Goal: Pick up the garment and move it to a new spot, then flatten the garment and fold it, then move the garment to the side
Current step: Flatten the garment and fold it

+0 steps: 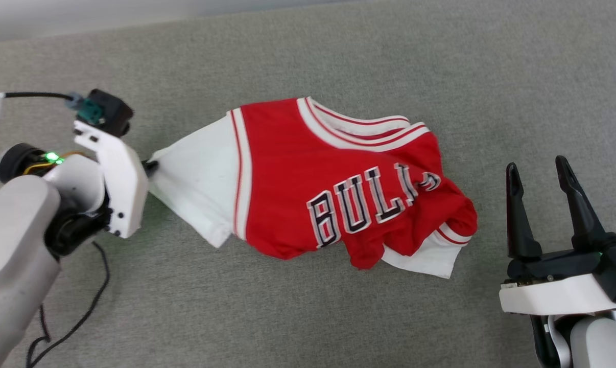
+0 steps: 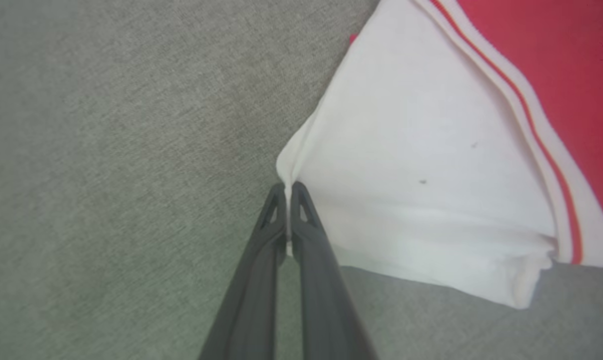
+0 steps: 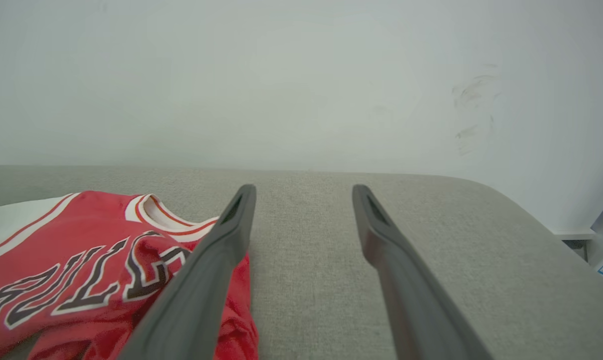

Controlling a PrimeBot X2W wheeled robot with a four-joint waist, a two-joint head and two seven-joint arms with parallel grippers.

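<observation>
The garment (image 1: 308, 179), a red shirt with white sleeves and black lettering, lies rumpled on the grey fabric surface (image 1: 308, 317). Its left white sleeve (image 2: 421, 175) is drawn out to a point. My left gripper (image 2: 287, 187) is shut on that sleeve's tip, a sliver of white cloth pinched between the two fingers. In the head view the left gripper (image 1: 150, 166) touches the sleeve's left corner, mostly hidden behind its white wrist housing. My right gripper (image 1: 539, 171) stands open to the right of the garment (image 3: 81, 270), apart from it, nothing between its fingers (image 3: 381, 230).
A black cable (image 1: 78, 317) trails on the surface beneath my left arm. A pale wall (image 3: 301, 75) rises behind the surface's far edge. The surface's rounded right end (image 3: 531, 210) drops off beside a ledge.
</observation>
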